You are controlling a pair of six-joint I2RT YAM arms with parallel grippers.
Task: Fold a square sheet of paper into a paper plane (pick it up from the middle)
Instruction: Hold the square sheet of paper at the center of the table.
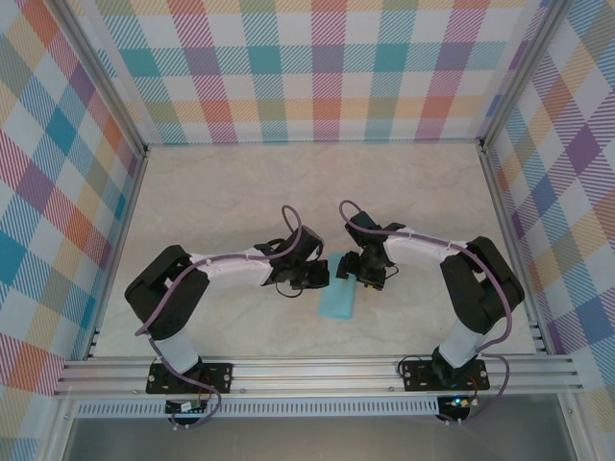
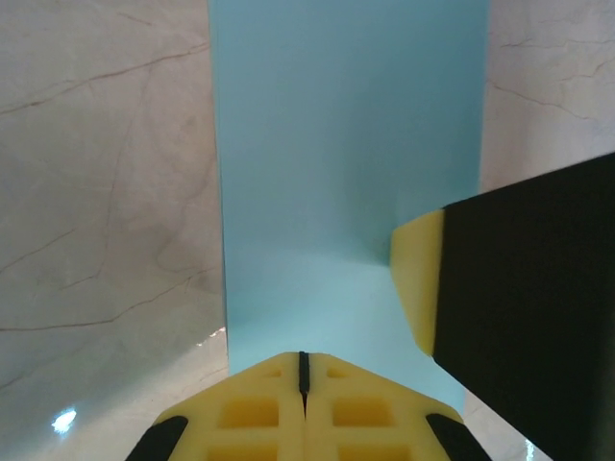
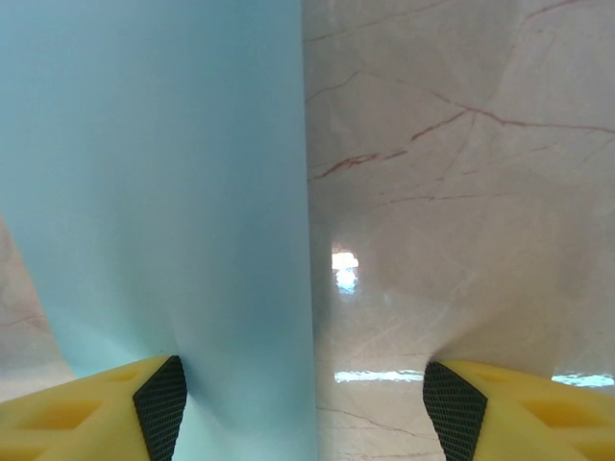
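- left gripper [image 1: 309, 277]: jaws clenched fully together, tips set at the left edge of the sheet. The wrist view shows the closed yellow fingertips [image 2: 274, 379] over blue paper. I cannot tell whether any paper is pinched between them.

- square sheet of paper [image 1: 338, 300]: lies on the marble-look table [image 1: 240, 192] between the two grippers, near the arms. It reads as a long narrow strip, so I judge it folded in half, with the plane not yet formed.

- right gripper [image 1: 368, 272]: jaws spread wide, grasping nothing. One yellow pad [image 2: 418, 279] is over the sheet, well in from its right edge.

- Risks: the thin sheet may slide or buckle under that single pad if either arm moves sideways, which would skew the crease. If the left tips lift with paper caught, the fold could spring open or tear.
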